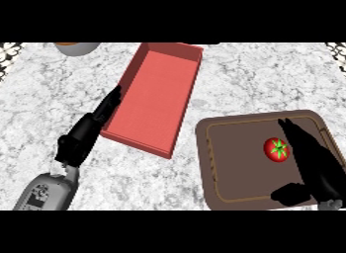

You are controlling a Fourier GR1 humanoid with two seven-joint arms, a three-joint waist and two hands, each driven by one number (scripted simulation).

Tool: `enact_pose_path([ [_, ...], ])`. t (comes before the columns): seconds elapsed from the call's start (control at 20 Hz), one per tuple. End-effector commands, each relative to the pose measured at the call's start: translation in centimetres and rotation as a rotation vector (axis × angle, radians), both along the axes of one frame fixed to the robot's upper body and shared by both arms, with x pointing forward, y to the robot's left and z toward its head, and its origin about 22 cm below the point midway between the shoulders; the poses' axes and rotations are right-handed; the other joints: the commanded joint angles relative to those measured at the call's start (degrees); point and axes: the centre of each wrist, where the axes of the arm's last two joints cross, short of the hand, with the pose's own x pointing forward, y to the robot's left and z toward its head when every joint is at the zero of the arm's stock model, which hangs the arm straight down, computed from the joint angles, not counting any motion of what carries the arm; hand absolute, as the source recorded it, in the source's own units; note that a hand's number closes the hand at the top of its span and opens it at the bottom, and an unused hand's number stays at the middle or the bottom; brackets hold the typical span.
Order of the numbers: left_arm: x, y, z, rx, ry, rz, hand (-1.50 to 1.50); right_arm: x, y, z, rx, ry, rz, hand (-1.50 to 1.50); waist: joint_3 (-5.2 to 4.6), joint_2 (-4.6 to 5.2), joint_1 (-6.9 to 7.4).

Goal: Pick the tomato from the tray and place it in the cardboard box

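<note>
Broadly, the scene is carried by a worktop (52, 89) of pale, grey-veined marble, with a patterned tile strip seen at its far corners. On it, toward the middle, lies the cardboard box (155, 96), shown here as a shallow red-pink rectangle with low walls, its long axis running from the far edge down toward the robot and slightly leftward. To its right sits the tray (227, 163), dark brown, flat, with rounded corners and a thin groove inside its rim. The right hand (315, 163) is stretched over the tray, its fingers (291, 131) straight and held together, with the thumb (289, 193) spread off to the left; nothing is clasped. The left hand (85, 136) rests beside the box's left wall, fingers straight and closed on nothing. The tomato (277, 149), small, round, glossy red with a green star of leaves, lies on the tray just left of the right fingers, seemingly touching them, so the right hand is judged the nearer. A bowl (77, 47) is partly seen at the far edge.
</note>
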Motion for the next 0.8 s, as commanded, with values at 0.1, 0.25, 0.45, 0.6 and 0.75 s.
enact_pose_path([
  [0.1,0.2,-2.1,-1.1,0.007,0.001,-0.006,0.0,0.0,0.8,0.0,-0.032,0.027,0.007,-1.5,-0.01,-0.01,-0.11],
  [0.25,2.0,-0.9,0.8,-0.014,0.002,-0.022,0.0,1.0,1.2,-3.6,-0.012,0.044,0.013,-1.5,0.0,0.04,-0.05],
  [0.45,-0.4,-0.7,-0.4,-0.013,-0.007,-0.011,0.0,0.9,-0.1,-3.0,-0.018,0.099,0.006,-1.5,-0.01,-0.02,0.02],
  [0.6,1.7,-1.4,0.1,0.0,0.002,0.0,0.0,0.8,1.1,-4.2,-0.036,0.107,0.017,-1.5,-0.01,0.01,-0.11],
  [0.75,1.1,-0.7,-0.9,-0.01,0.004,0.0,0.0,1.7,1.2,-4.8,-0.028,0.124,0.005,-1.5,-0.01,0.01,-0.03],
])
